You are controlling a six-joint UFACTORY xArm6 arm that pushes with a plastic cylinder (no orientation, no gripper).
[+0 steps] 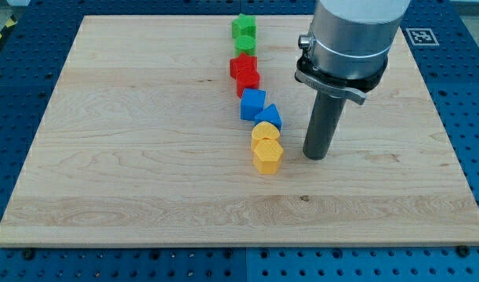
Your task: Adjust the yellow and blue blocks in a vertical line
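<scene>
Yellow blocks (266,147) and blue blocks (259,109) mid-board, far from edges, my tip (315,157) just right, seemingly apart, grasping nothing.

Single camera view — raised, facing obliquely down across the wooden board (145,157) from beyond its bottom edge. Middling distance: nearly the whole board fits in frame, blue perforated table (474,117) bordering it.
</scene>
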